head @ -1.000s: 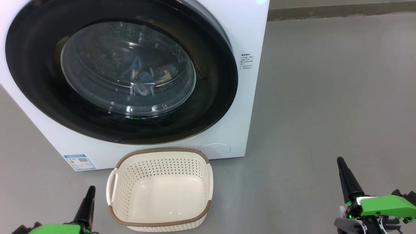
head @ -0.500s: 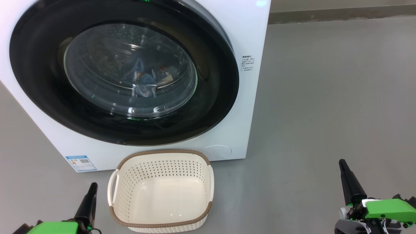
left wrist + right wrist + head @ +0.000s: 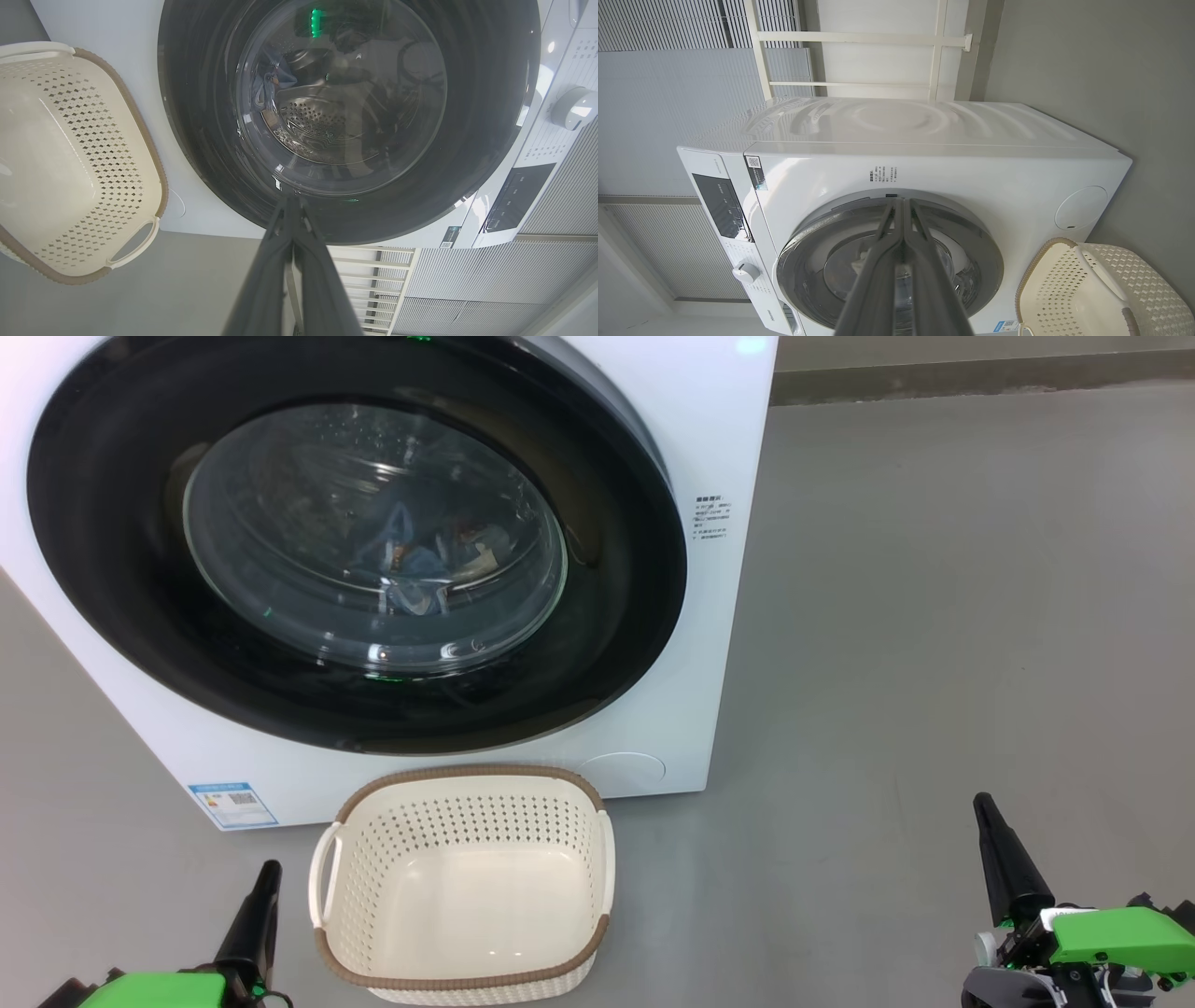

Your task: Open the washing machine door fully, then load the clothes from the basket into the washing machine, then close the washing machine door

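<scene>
Blue clothes are lying inside the washing machine, showing through the glass of its door, which is sitting flush against the front and looking shut. The basket is standing empty on the floor just before it. The left gripper and right gripper are hanging pinched together, holding nothing, apart from the machine; all three steps are looking done
</scene>
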You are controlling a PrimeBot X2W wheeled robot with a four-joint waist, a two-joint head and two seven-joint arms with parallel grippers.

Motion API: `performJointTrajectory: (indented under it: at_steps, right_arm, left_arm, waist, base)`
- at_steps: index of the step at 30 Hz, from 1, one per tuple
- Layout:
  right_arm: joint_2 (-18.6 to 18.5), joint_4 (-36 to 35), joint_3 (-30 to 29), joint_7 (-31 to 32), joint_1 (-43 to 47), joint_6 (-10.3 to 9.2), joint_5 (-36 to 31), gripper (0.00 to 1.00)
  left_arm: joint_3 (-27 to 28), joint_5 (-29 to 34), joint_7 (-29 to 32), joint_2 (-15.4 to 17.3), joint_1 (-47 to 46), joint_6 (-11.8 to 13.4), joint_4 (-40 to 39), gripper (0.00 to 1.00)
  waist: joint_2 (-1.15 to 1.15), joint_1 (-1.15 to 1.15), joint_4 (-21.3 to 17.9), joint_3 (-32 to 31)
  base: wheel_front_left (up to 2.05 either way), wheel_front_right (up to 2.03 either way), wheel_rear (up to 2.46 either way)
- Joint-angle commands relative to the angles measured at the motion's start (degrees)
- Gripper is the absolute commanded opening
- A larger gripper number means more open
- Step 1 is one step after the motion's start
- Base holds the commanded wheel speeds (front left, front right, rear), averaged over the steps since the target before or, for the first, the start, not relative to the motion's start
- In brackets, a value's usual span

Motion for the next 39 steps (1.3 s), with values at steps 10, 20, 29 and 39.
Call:
performJointTrajectory:
  at_steps: [10, 20, 29, 39]
  right_arm:
    - [-0.03, -1.76, 1.11, 0.23, -0.45, 0.09, 0.02, 0.0]
    - [0.01, -1.75, 1.05, 0.28, -0.45, 0.09, -0.03, 0.0]
    - [0.04, -1.75, 1.0, 0.32, -0.46, 0.09, -0.07, 0.0]
    - [0.07, -1.75, 0.96, 0.36, -0.46, 0.09, -0.11, 0.0]
  left_arm:
    - [2.04, -0.32, 0.25, 0.73, -2.39, -0.16, -1.1, 0.0]
    - [2.08, -0.29, 0.28, 0.7, -2.39, -0.16, -1.1, 0.0]
    - [2.11, -0.26, 0.31, 0.68, -2.39, -0.16, -1.1, 0.0]
    - [2.15, -0.23, 0.33, 0.66, -2.39, -0.16, -1.1, 0.0]
  waist:
    - [0.0, 0.0, 0.0, 0.0]
    - [0.0, 0.0, 0.0, 0.0]
    - [0.0, 0.0, 0.0, 0.0]
    - [0.0, 0.0, 0.0, 0.0]
  base:
    - [0.0, 0.0, 0.0]
    - [0.0, 0.0, 0.0]
    - [0.0, 0.0, 0.0]
    - [0.0, 0.0, 0.0]
